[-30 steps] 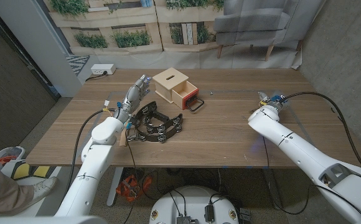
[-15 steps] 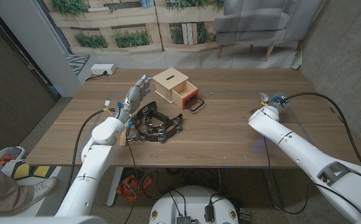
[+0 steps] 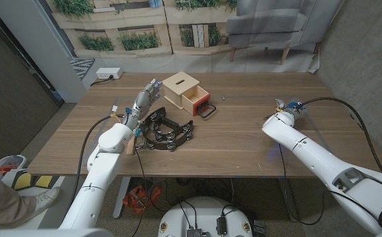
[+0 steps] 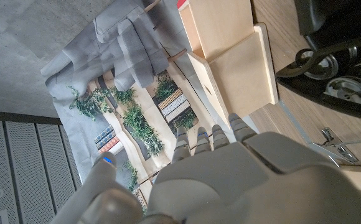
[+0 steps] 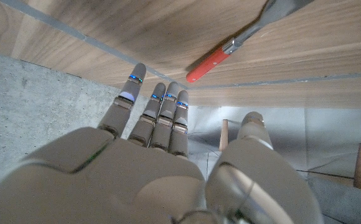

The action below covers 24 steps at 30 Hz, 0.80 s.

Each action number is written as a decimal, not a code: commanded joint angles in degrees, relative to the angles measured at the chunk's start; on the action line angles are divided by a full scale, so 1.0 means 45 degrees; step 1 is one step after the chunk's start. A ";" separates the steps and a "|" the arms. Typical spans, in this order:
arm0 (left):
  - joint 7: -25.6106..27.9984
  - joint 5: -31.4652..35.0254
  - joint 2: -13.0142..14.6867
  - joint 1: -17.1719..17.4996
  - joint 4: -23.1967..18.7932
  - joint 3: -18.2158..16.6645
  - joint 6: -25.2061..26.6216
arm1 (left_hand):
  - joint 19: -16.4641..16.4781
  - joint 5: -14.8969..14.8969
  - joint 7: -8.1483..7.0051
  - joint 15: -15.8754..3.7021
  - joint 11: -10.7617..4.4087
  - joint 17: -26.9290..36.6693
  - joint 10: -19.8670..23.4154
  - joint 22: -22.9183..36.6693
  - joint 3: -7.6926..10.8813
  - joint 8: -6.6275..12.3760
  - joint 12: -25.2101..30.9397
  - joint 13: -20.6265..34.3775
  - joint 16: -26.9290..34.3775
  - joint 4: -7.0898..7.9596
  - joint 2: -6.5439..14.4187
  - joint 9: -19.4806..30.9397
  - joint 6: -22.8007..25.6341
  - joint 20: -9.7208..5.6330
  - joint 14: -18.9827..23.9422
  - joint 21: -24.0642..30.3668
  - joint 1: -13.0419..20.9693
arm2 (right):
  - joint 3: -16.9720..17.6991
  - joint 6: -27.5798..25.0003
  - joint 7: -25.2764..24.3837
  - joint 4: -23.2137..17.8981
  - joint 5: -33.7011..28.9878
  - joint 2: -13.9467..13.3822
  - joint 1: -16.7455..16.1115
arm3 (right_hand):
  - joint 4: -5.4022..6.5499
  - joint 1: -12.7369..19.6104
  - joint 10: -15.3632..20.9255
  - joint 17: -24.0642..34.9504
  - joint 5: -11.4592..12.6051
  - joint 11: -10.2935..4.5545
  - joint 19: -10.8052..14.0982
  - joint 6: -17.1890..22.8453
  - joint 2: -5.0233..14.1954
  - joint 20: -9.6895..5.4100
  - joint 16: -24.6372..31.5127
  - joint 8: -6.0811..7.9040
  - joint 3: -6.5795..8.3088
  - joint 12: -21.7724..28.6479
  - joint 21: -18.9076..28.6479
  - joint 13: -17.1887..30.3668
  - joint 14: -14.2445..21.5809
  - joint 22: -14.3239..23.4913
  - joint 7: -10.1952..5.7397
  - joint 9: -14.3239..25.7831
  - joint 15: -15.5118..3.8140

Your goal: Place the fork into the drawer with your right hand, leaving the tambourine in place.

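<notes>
At the desk's (image 3: 244, 141) right side, the right robot hand (image 3: 288, 107) has barely shifted, fingers spread, empty, beside the red-handled fork (image 5: 243, 42). Drawer (image 3: 196, 100) open; grasp not begun. Left robot hand (image 3: 146, 94) spread, idle.

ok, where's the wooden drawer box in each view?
Head view: wooden drawer box at upper middle, drawer pulled open.
Left wrist view: box just past the left hand's fingers.
Right wrist view: looks at the red-handled fork instead.
Shared landmark: tambourine, beside the box.
</notes>
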 commanded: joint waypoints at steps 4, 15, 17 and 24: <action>-0.0087 0.0035 0.0050 -0.0279 0.0223 0.0068 0.0149 | -0.0105 0.0007 0.0021 0.0062 -0.0054 0.0037 0.0030 0.0065 0.0025 0.0033 0.0073 0.0022 0.0084 -0.0081 0.0033 0.0030 0.0077 -0.0002 -0.0205 0.0121 0.0048 | -0.0562 -0.0090 0.0083 0.0882 -0.0246 0.0234 0.0572 | -0.0081 0.0062 0.0116 0.0015 0.0038 -0.0039 0.0106 0.0148 0.0029 -0.0028 -0.0029 -0.0056 -0.0003 0.0050 0.0026 0.0037 0.0053 0.0028 -0.0001 0.0004 -0.0246; -0.0091 0.0055 0.0085 -0.0307 0.0167 0.0066 0.0205 | -0.0104 0.0007 0.0009 0.0053 -0.0049 0.0037 0.0020 0.0065 0.0021 0.0023 0.0068 0.0022 0.0082 -0.0087 0.0036 0.0030 0.0056 0.0002 -0.0211 0.0122 0.0048 | -0.0504 0.0018 -0.0028 0.1346 -0.0218 0.0524 0.0704 | -0.0074 0.0068 0.0298 0.0017 0.0058 -0.0049 0.0255 0.0314 0.0077 0.0026 -0.0058 -0.0055 -0.0004 0.0107 0.0048 0.0045 0.0157 0.0029 0.0034 0.0010 -0.0284; -0.0085 0.0065 0.0090 -0.0277 0.0145 0.0063 0.0202 | -0.0105 0.0007 -0.0001 0.0057 -0.0037 0.0037 0.0025 0.0065 0.0020 0.0026 0.0070 0.0022 0.0081 -0.0088 0.0036 0.0030 0.0062 -0.0004 -0.0213 0.0122 0.0047 | -0.0485 0.0005 -0.0047 0.1386 -0.0210 0.0559 0.0707 | -0.0083 0.0088 0.0296 0.0013 0.0063 -0.0041 0.0260 0.0343 0.0084 0.0046 -0.0061 -0.0053 0.0003 0.0104 0.0044 0.0045 0.0181 0.0029 0.0033 0.0011 -0.0264; -0.0036 0.0025 0.0035 -0.0144 0.0064 0.0026 0.0119 | -0.0100 0.0007 0.0009 0.0057 -0.0011 0.0037 0.0049 0.0065 0.0018 0.0022 0.0079 0.0022 0.0086 -0.0092 0.0037 0.0030 0.0052 -0.0004 -0.0201 0.0124 0.0047 | -0.0479 -0.0048 -0.0089 0.1586 -0.0206 0.0671 0.0786 | -0.0119 0.0158 0.0331 0.0018 0.0074 -0.0040 0.0286 0.0393 0.0097 0.0011 -0.0073 -0.0068 0.0012 0.0109 0.0034 0.0048 0.0219 0.0029 0.0033 0.0013 -0.0293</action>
